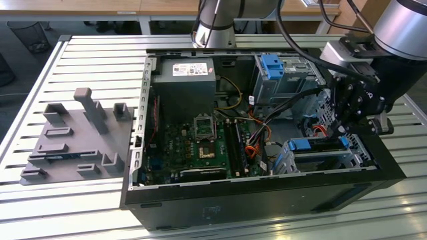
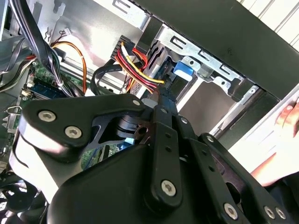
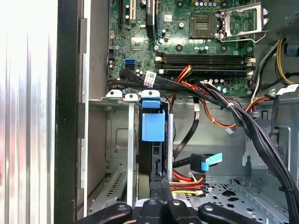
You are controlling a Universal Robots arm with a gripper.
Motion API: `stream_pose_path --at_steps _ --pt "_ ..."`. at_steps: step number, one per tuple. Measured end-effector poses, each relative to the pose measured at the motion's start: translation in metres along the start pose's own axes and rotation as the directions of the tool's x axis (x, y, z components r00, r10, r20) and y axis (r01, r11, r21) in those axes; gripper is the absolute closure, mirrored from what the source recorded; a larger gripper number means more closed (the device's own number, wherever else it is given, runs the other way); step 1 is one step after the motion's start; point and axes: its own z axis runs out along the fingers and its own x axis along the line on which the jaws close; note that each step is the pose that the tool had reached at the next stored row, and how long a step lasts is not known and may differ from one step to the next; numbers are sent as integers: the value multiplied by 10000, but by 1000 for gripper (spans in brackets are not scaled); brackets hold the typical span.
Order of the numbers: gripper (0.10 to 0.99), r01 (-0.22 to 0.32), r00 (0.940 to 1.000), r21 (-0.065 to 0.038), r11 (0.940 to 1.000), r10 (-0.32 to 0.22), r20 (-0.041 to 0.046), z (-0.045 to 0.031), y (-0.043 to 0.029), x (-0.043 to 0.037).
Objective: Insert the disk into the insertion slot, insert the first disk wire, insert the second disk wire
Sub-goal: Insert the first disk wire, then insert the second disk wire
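Your hand (image 3: 161, 186) sits low inside the computer case (image 1: 267, 200), at the corner on the exterior view's right. Its fingers are drawn together until they almost touch. They pinch the end of the disk wire (image 3: 187, 183), a red, yellow and black bundle that meets the fingertips right at the disk's back edge. You cannot tell from these views whether that plug is seated in the disk.

The disk (image 3: 153, 127) is already in the insertion slot (image 1: 327, 161). It stands edge-on between the cage's silver walls, with its bright-blue carrier flush at the opening. Just beside your hand a black cable with a light-blue plug (image 3: 208, 163) lies loose on the perforated floor of the bay, apart from the disk.

Farther out, a thick run of black cables crosses above the slot toward the motherboard (image 1: 200, 142), which fills the middle of the case. Behind the slot a taller grey cage (image 1: 283, 82) carries a blue latch (image 1: 272, 65) on top. The grey power supply (image 1: 185, 87) sits in the far corner on the exterior view's left.

The case rests on the slatted tabletop (image 1: 87, 55). A grey fixture plate (image 1: 73, 135) with upright posts lies well apart from it, on the exterior view's left.
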Motion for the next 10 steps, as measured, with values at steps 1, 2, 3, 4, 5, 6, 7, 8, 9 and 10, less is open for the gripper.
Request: stream_pose_path --at_steps 1,2,3,4,5,6,7,8,9,10 --pt "980 0 10000 -1 10000 0 2 -2 0 0" --pt "980 0 10000 -1 10000 0 1 -4 0 0" --pt "980 0 10000 -1 10000 0 0 -7 0 0" --pt "980 0 10000 -1 10000 0 -1 -9 0 0" --pt "980 0 10000 -1 10000 0 1 -9 0 0" --pt "980 0 10000 -1 10000 0 1 -10 0 0" --pt "980 0 10000 -1 10000 0 1 -12 0 0" --pt "980 1 10000 -1 10000 -1 1 -14 0 0" --pt "980 1 10000 -1 10000 -1 1 -16 2 0" --pt "980 1 10000 -1 10000 -1 3 -17 5 0"
